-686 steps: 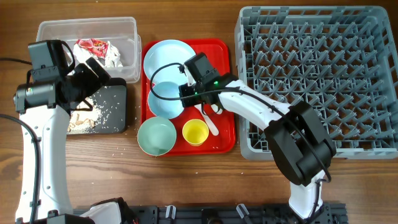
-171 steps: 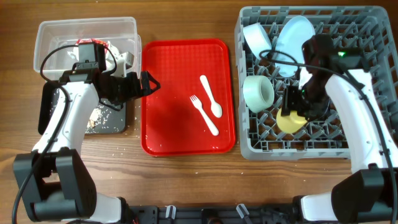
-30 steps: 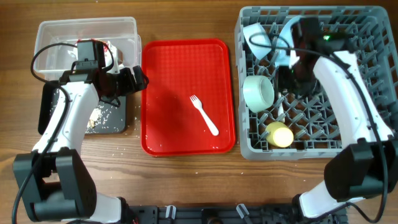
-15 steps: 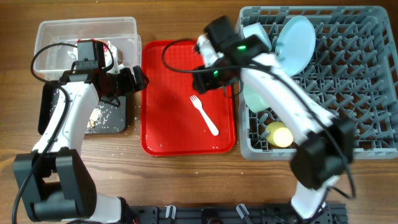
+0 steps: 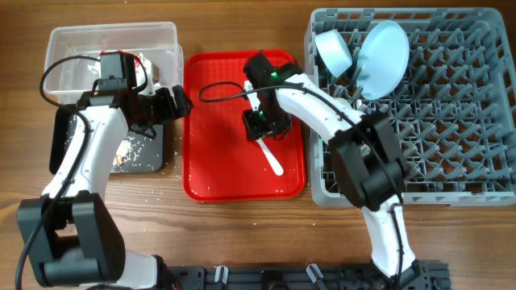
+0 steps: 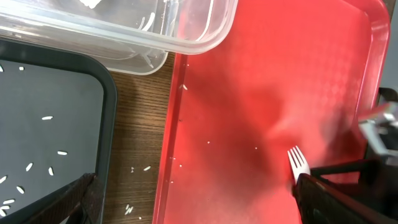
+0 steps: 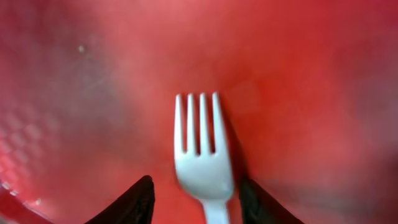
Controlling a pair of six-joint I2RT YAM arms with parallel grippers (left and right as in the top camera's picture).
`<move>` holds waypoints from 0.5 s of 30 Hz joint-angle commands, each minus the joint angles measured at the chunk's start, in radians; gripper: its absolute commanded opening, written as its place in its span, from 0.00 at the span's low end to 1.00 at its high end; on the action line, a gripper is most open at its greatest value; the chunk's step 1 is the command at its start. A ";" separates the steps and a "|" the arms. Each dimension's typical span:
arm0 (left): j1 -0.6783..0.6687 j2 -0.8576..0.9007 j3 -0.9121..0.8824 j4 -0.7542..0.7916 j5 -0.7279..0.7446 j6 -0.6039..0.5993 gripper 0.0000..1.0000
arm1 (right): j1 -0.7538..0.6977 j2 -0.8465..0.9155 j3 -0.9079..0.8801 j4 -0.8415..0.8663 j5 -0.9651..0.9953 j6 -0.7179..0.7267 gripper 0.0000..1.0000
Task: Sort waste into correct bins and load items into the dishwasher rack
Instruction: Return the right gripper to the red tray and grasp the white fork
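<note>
A white plastic fork (image 5: pixel 272 159) lies on the flat red tray (image 5: pixel 214 169). My right gripper (image 5: pixel 260 126) is low over the fork's head, open, with one finger on each side of it in the right wrist view (image 7: pixel 199 205); the fork (image 7: pixel 202 155) is not clamped. My left gripper (image 5: pixel 182 103) is open and empty over the gap between the clear tub (image 5: pixel 113 31) and the red tray. The left wrist view shows the fork's tines (image 6: pixel 298 163). The grey rack (image 5: pixel 451 121) holds the pale blue plate (image 5: pixel 380 68) and a bowl (image 5: pixel 332 48). The spoon, cup and second bowl are hidden.
The clear tub holds a red-and-white wrapper (image 5: pixel 133 63) and white napkins. The black tray (image 5: pixel 153 137) below it holds beige crumbs, mostly under my left arm. Crumbs dot the wood by the red tray's left rim (image 6: pixel 171 155).
My right arm has swung from the rack to the red tray and come down over the fork, fingers either side of it. The left arm has come down over the gap between the clear tub and the red tray.
</note>
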 commanded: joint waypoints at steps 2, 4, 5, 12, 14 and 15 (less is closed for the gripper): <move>0.005 -0.020 0.003 0.003 -0.006 -0.009 1.00 | -0.013 0.045 0.005 0.008 -0.008 0.031 0.33; 0.005 -0.020 0.003 0.003 -0.006 -0.009 1.00 | -0.016 0.045 0.005 0.010 -0.009 0.031 0.25; 0.005 -0.020 0.003 0.003 -0.006 -0.009 1.00 | -0.016 0.045 0.005 0.011 -0.011 0.031 0.20; 0.005 -0.020 0.003 0.003 -0.006 -0.009 1.00 | -0.018 0.040 0.018 0.002 -0.012 0.038 0.04; 0.005 -0.020 0.003 0.003 -0.006 -0.009 1.00 | -0.018 0.014 0.047 -0.027 -0.010 0.024 0.04; 0.005 -0.020 0.003 0.003 -0.006 -0.009 1.00 | -0.019 -0.013 0.074 -0.055 -0.010 0.002 0.04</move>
